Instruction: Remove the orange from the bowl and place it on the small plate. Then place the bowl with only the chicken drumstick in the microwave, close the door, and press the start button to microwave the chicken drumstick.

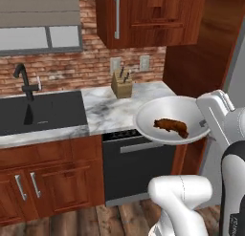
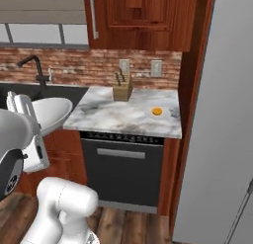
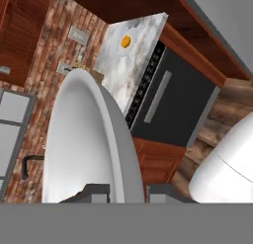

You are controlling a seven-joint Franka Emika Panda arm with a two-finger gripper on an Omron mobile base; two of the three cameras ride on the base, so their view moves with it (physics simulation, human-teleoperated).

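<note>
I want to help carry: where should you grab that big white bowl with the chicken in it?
By its thin rim, from the side. The bowl is wide and shallow, so only the edge fits between fingers. The gripper pinches it there, keeping the chicken drumstick level.

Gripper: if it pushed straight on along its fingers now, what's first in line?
The bowl itself: the gripper is shut on its rim. Beyond it, probably the counter's front edge by the dishwasher, though depth is unclear.

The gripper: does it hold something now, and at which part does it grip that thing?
The gripper holds the bowl by its rim, one finger on each side of the wall. The chicken drumstick lies inside the bowl.
</note>
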